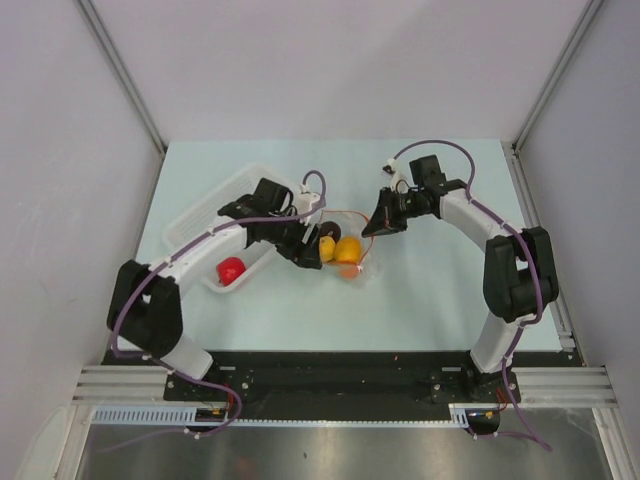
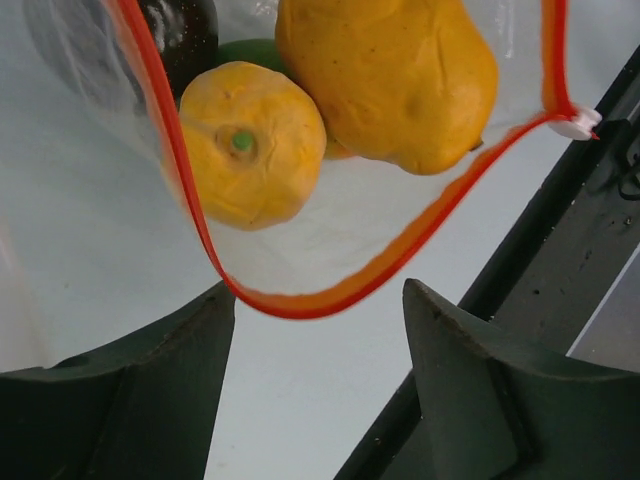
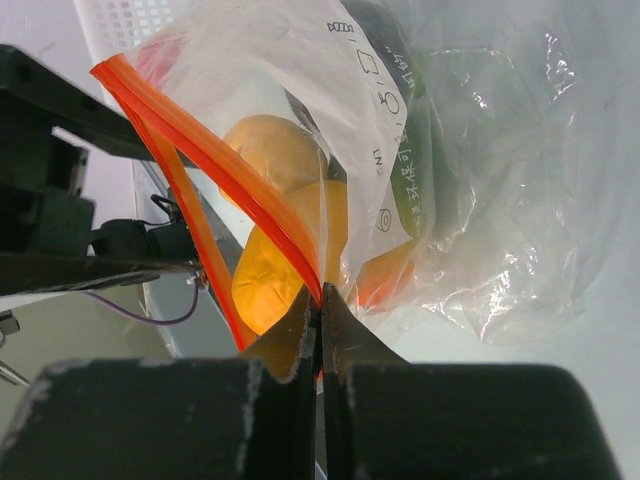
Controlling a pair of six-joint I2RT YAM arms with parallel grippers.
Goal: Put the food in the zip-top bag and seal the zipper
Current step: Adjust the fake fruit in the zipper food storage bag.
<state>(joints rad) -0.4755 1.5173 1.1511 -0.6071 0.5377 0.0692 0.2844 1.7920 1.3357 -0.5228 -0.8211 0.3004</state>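
The clear zip-top bag (image 1: 350, 252) lies mid-table with its mouth held open. Inside are a round yellow fruit (image 2: 250, 140), a larger yellow-orange one (image 2: 390, 70), a dark purple-brown piece (image 2: 185, 30) and a bit of green (image 2: 250, 50). The red-orange zipper (image 2: 300, 300) loops just in front of my left gripper (image 2: 318, 292), which is open and empty; its white end (image 2: 578, 124) shows at right. My right gripper (image 3: 322, 298) is shut on the zipper strip (image 3: 230, 170) at the bag's mouth. A red food (image 1: 231, 269) lies in the white basket.
The white perforated basket (image 1: 205, 205) stands left of the bag, under my left arm. The right arm (image 1: 500, 250) curves in from the right. Grey walls close in the table on three sides.
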